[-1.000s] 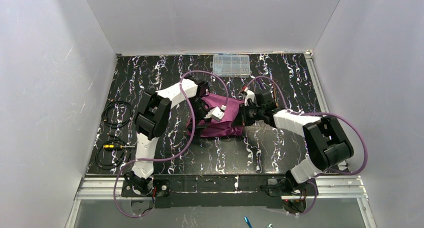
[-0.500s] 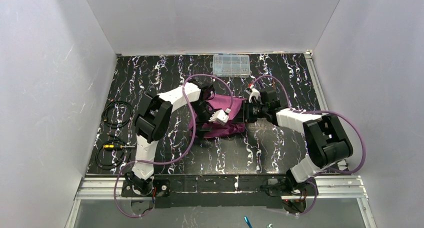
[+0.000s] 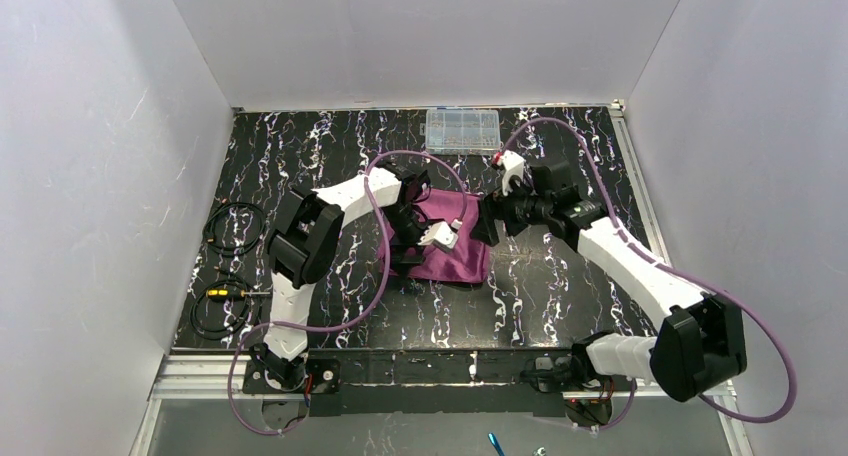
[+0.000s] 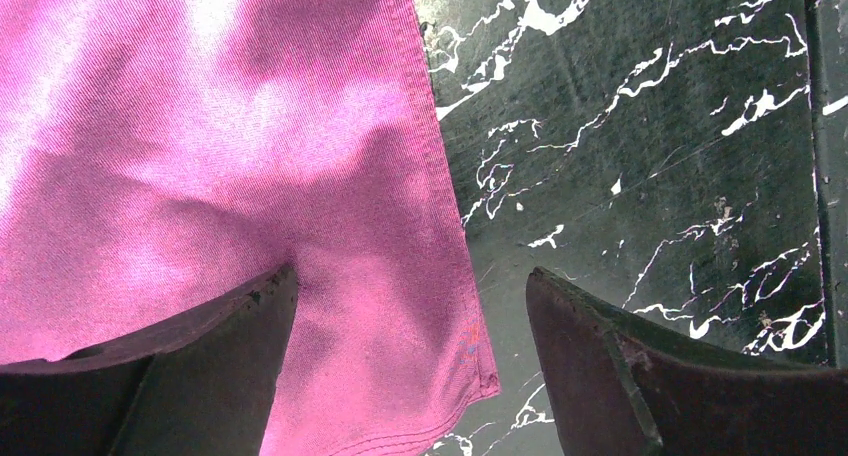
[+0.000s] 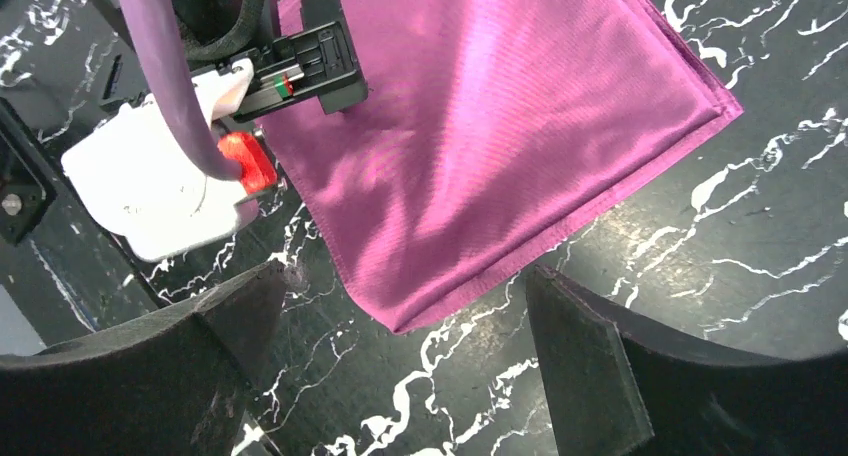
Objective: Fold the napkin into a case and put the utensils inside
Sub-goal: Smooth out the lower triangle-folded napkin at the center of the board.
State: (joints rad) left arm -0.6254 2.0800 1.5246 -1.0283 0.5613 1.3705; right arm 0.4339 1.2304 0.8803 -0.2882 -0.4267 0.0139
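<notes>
On the dark marbled counter (image 3: 540,296) the purple napkin (image 3: 455,261) lies flat mid-counter. The left end effector (image 4: 410,273) hovers over its hemmed corner, fingers apart (only cloth and counter below); the right end effector (image 5: 405,269), just beside the napkin's right edge, is also spread and empty. A clear box (image 3: 462,129) sits at the far edge

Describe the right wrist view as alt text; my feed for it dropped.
A folded plum-purple napkin lies flat on the black marbled table, one corner pointing between the dark fingers of the open right gripper, which holds nothing. The white wrist of the left arm sits at the cloth's upper-left edge.
</notes>
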